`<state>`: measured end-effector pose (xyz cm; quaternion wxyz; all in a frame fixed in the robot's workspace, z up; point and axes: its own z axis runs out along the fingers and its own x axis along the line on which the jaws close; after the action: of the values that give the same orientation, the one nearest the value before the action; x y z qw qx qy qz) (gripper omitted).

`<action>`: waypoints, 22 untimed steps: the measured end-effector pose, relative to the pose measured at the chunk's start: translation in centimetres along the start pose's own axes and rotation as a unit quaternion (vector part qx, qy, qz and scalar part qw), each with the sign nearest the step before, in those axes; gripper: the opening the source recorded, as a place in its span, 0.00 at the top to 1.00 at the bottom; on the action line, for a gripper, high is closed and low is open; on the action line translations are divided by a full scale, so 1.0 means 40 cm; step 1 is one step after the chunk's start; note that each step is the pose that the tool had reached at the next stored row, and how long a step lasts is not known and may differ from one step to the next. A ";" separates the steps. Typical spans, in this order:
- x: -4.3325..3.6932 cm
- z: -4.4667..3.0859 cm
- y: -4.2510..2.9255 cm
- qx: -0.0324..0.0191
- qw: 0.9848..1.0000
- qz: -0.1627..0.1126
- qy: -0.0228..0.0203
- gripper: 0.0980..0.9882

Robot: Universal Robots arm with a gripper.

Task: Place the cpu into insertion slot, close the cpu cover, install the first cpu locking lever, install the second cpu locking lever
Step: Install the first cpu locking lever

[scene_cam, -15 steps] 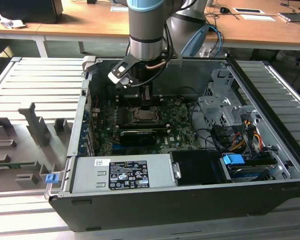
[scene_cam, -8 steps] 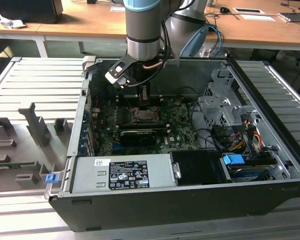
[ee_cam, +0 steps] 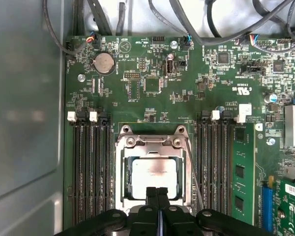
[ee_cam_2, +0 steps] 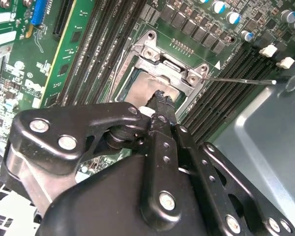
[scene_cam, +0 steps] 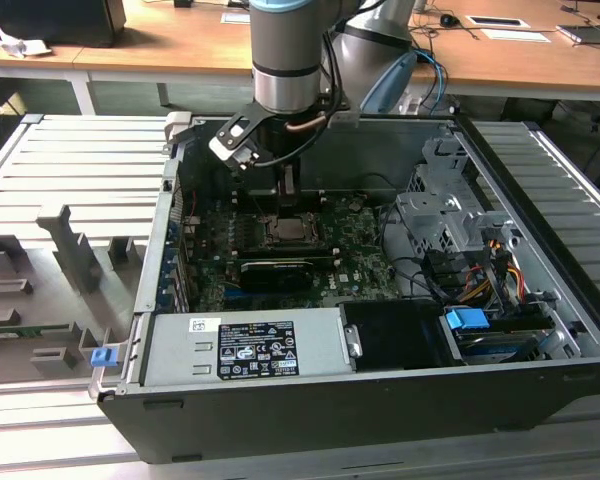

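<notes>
Silver cpu cover (ee_cam: pixel 121 169) flat around cpu (ee_cam: pixel 154 173) in first wrist view

Gripper (ee_cam_2: pixel 162 100) fingers pressed together, tips over the cpu (ee_cam_2: pixel 146 87). The cpu cover (ee_cam_2: pixel 155 51) frames it, just beyond the fingertips.

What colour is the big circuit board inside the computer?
The board is green, clearest in the first wrist view.

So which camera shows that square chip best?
The first wrist view: it looks straight down on the cpu, framed by the cpu cover. The second wrist view has the claw hiding part; the exterior view sees it from afar.
</notes>
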<state>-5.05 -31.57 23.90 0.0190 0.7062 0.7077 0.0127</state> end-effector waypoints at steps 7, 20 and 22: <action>0.000 -0.065 0.003 0.000 1.000 0.000 -0.003 0.99; -0.001 -0.099 0.004 -0.001 0.996 -0.093 0.000 0.99; -0.001 -0.098 0.004 -0.001 0.995 -0.098 0.000 0.99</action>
<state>-5.05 -31.56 27.84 0.0205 0.6331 0.7738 0.0116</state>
